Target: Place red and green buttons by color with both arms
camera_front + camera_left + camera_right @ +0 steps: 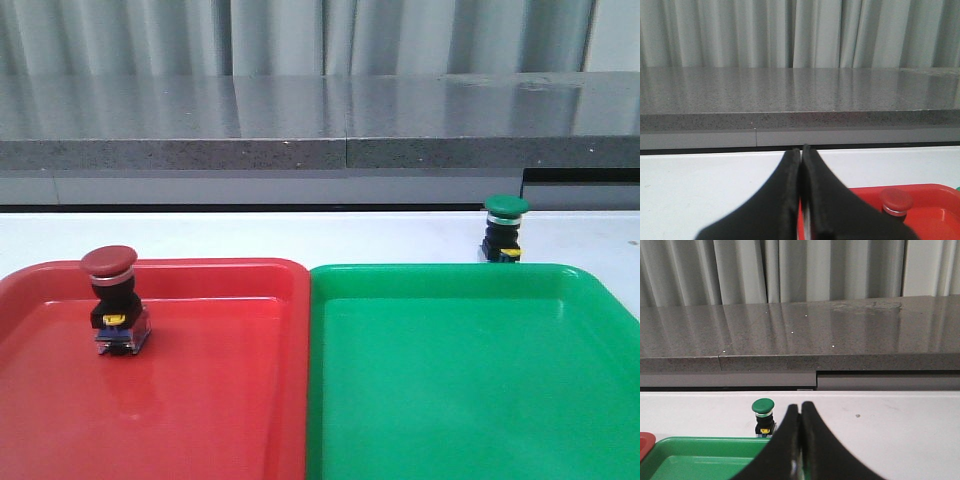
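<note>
Red button (112, 298): upright inside red tray (230, 420).
Green button (504, 229): upright on the table (300, 235), just beyond green tray (480, 400).
Risk: button's broad cap may tip or slip when pinched; tray rim could catch it.
Left gripper (800, 152), right gripper (800, 406): fingers pressed together, empty, raised, level, aimed forward.

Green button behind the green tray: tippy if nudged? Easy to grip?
The green button probably tips easily: its wide cap sits on a narrower upright body. It looks rigid, so it likely won't deform. The smooth domed cap may slip; the black body seems the safer grip.
</note>
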`<state>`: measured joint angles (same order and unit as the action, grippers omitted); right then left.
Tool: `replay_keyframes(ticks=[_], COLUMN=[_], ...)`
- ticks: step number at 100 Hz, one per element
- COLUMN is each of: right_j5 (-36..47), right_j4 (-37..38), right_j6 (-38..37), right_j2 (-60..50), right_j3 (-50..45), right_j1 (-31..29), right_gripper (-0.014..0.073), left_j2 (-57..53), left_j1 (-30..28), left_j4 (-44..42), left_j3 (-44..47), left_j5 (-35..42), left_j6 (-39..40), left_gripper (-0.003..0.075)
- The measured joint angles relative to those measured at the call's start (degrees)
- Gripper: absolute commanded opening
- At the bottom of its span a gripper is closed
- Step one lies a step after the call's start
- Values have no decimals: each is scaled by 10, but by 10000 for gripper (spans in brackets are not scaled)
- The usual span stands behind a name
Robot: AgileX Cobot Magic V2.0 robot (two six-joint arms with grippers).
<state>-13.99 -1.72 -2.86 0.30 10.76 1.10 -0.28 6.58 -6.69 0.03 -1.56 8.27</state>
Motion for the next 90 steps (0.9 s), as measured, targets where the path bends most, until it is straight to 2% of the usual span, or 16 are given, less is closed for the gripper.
replay_keyframes(ticks=[26, 38, 49, 69, 78, 90], right_j5=[-230, -306, -321, -299, -298, -305], right_j4=[-1, -1, -1, -1, -1, -1], right_j6=[0, 0, 0, 0, 0, 0], right_j2=[127, 192, 239, 281, 294, 304], right_j3=[193, 258, 286, 290, 290, 290], right_j1=[0, 0, 0, 0, 0, 0], right_gripper=[-109, -109, -109, -98, 0, 279], left_j2=[0, 0, 0, 0, 0, 0], left_j1=[0, 0, 0, 0, 0, 0], left_j4=[0, 0, 0, 0, 0, 0], left_j3=[0, 0, 0, 0, 0, 0], left_j5=[0, 0, 0, 0, 0, 0], left_j6=[0, 0, 0, 0, 0, 0], left_gripper=[-20, -19, -20, -19, -19, -19])
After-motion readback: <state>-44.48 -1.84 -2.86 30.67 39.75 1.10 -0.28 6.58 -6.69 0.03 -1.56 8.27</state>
